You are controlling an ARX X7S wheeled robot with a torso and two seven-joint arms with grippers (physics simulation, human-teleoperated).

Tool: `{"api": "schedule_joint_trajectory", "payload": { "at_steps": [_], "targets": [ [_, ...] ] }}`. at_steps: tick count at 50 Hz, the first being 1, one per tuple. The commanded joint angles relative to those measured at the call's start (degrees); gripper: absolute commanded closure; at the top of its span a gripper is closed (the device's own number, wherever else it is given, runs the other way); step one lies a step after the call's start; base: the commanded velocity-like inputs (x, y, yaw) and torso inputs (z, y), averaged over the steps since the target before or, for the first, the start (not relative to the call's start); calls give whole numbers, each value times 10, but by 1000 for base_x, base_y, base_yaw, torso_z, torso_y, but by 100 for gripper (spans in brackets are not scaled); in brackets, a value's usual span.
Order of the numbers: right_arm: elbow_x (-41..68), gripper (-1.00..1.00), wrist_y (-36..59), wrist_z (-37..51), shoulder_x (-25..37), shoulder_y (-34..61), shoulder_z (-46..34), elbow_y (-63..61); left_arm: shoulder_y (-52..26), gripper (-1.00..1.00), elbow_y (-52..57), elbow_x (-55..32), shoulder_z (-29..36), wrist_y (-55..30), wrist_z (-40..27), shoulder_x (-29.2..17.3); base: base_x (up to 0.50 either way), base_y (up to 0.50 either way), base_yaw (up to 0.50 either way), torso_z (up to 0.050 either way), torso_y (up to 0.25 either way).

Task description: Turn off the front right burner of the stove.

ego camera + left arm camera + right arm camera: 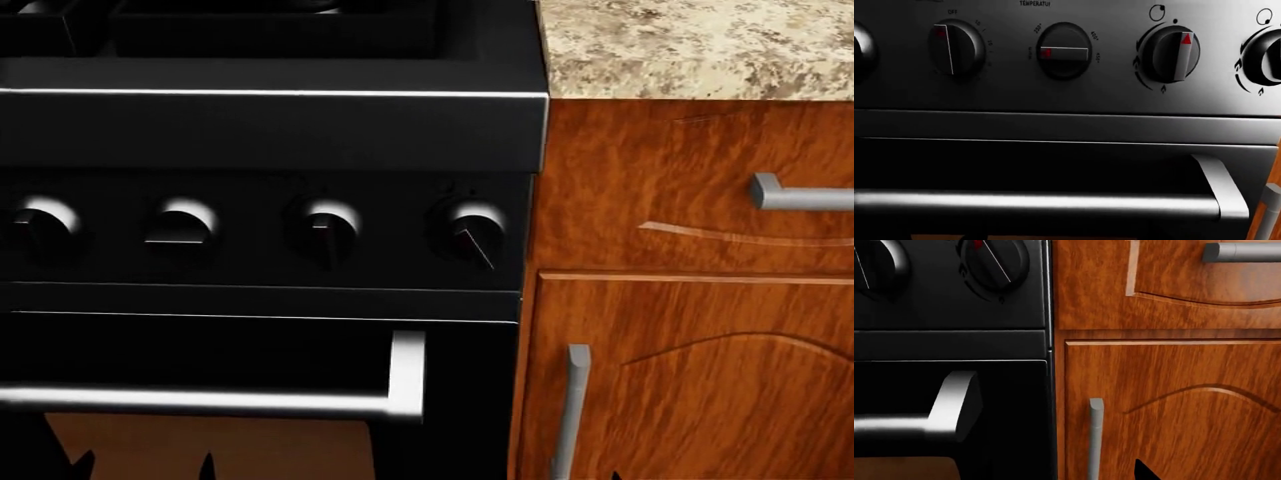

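Note:
The stove (267, 125) fills the left of the head view, with only the front edge of a black grate (280, 25) showing; the front right burner itself is out of view. Four knobs sit in a row. The rightmost knob (470, 232) (994, 262) has its pointer tilted, while the one beside it (324, 228) (1171, 52) points straight. My left gripper (140, 467) shows as two black tips set apart, low before the oven door, open and empty. Of my right gripper (611, 475), one fingertip (1142, 471) shows well off to the side, below the knobs and touching nothing.
The silver oven-door bar (200, 400) juts out below the knobs. Wooden cabinets (694, 330) stand to the right with a drawer handle (801, 195) and an upright door handle (574, 410). A speckled stone countertop (694, 45) lies above them.

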Motion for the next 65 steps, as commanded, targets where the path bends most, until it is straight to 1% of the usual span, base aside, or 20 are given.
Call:
{"api": "schedule_joint_trajectory", "payload": {
  "at_steps": [1,14,21,25,30,32,34,45,51,65],
  "targets": [
    [-2,-100,-7,3,4,-3,-8,-2,-1,-100,0,-6,2,4,-3,-4,0,500,0,0,0],
    [4,-100,-5,9,5,1,-10,3,-2,-100,-3,-9,6,6,-6,-7,0,500,0,0,0],
    [13,-100,-2,13,4,2,-6,5,-1,-100,-3,-11,8,6,-8,-9,0,13,0,0,0],
    [10,-100,14,23,10,1,-5,-18,-1,-100,-2,-12,10,6,-9,-10,0,0,0,0,0],
    [9,-100,78,44,26,7,-3,-98,-2,-100,-3,-15,11,7,-10,-11,0,0,0,0,0],
    [5,-100,128,58,36,18,-2,-157,-3,-100,-5,-18,10,6,-10,-11,0,0,0,0,0],
    [13,-100,163,61,40,29,-1,-189,-4,-100,-7,-20,10,7,-10,-11,0,0,0,0,0],
    [38,-100,306,80,42,114,-1,-279,-6,-100,-5,-28,11,6,-11,-13,0,0,0,0,0],
    [57,-100,349,82,41,148,10,-290,-6,-100,-6,-30,13,6,-13,-15,0,0,0,0,0],
    [71,-100,385,91,46,183,28,-276,-6,-100,-6,-33,16,7,-17,-18,0,0,0,0,0]
  ]
}}
